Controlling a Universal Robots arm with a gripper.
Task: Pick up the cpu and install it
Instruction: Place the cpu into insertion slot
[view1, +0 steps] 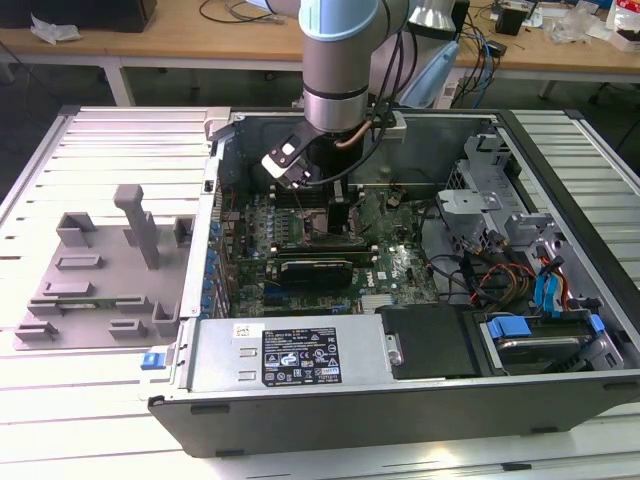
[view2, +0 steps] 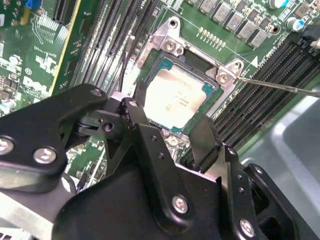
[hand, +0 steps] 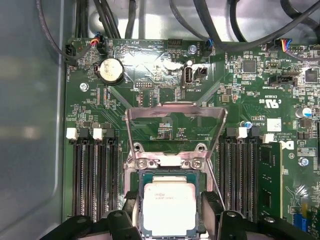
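Item: the cpu (hand: 168, 207), seated in the socket frame (view2: 167, 42) on the motherboard (hand: 150, 75), with the load plate (hand: 175, 108) raised. The tool (view2: 168, 120) is positioned directly over it, its fingers (view2: 134, 107) parted and set beside opposite edges.

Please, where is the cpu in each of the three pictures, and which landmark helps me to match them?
Exterior view: hidden under the robot arm, mid-motherboard.
Second wrist view: the cpu lies flat next to the silver two-screw bracket.
First wrist view: the cpu lies between the memory slots.
Shared landmark: that bracket, in both wrist views.
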